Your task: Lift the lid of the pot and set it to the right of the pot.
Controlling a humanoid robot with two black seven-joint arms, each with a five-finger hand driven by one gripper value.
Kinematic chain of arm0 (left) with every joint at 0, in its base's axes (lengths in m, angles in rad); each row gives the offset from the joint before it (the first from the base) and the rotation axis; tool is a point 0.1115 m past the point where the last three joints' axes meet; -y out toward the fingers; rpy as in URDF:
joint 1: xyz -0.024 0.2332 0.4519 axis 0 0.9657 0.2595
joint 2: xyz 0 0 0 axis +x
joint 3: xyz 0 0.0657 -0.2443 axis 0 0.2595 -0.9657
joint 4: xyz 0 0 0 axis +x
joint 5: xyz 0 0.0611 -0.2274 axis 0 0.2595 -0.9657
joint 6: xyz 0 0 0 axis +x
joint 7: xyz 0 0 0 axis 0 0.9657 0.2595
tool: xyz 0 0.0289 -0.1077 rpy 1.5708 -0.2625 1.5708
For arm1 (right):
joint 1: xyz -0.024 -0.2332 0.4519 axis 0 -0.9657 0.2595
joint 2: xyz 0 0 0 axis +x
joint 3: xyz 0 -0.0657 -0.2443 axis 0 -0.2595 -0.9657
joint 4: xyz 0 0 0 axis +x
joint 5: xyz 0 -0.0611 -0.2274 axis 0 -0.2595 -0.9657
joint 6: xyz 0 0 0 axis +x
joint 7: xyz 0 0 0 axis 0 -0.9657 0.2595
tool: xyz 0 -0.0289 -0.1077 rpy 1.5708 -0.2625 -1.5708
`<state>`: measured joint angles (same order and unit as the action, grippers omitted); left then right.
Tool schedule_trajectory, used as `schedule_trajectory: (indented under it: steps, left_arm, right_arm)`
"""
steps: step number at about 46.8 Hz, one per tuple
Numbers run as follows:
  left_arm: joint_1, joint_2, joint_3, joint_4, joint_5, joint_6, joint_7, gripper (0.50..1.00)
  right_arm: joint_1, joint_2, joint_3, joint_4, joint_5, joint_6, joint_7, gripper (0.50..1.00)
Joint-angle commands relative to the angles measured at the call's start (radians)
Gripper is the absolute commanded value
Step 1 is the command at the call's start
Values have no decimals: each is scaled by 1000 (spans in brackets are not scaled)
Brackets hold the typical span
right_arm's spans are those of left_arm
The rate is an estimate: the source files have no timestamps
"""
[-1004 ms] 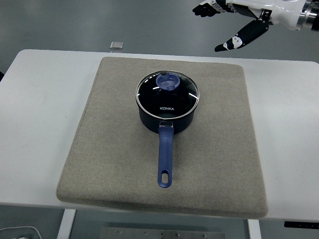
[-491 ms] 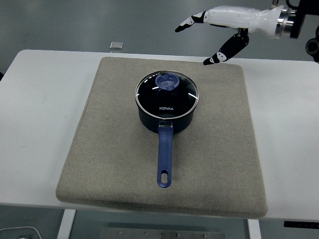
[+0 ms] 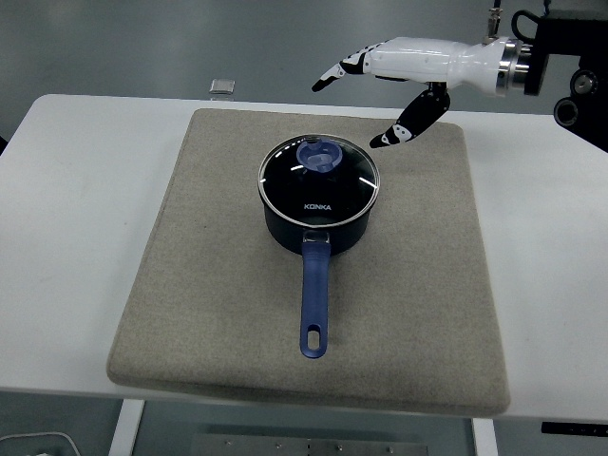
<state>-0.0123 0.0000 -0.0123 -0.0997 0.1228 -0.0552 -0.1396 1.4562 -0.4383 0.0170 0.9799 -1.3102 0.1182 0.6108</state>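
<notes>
A dark blue saucepan [image 3: 318, 223] is sitting near the middle of a square beige fabric mat [image 3: 190, 285] that is covering most of the white table [image 3: 76, 190]. Its round glass lid [image 3: 319, 182], rimmed in metal and printed with the word KONKA, is resting flat on the pot's rim, with a blue plastic knob [image 3: 318, 156] standing toward the lid's far side. The pot's long blue handle [image 3: 314, 299] is pointing toward the table's near edge, a hanging hole showing at its end. The robot's white right hand [image 3: 404, 71] is reaching in from the upper right and hovering above the far right part of the mat, apart from the lid and touching nothing. Its fingers [image 3: 340, 68] are stretching out leftward, wide and relaxed, while the black-tipped thumb [image 3: 401, 125] is angling down toward the mat, just beyond the lid's far right rim. A small square grey object [image 3: 221, 86] is lying on the floor beyond the table's far edge.
</notes>
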Motion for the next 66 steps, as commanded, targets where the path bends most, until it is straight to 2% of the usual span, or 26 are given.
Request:
schedule_trajectory:
  steps: [1, 9, 40, 66]
  left_arm:
    - [0, 0, -1, 0, 0, 0, 0, 1000]
    - [0, 0, 0, 0, 0, 0, 0, 1000]
    - [0, 0, 0, 0, 0, 0, 0, 1000]
    - [0, 0, 0, 0, 0, 0, 0, 1000]
  right_arm:
    - [-7, 29, -19, 0, -26, -41, 0, 903]
    - [-16, 49, -49, -3, -52, -97, 0, 903]
    - [-42, 61, -86, -29, -98, -161, 0, 903]
    - [-40, 107, -115, -56, -116, -206, 0, 903]
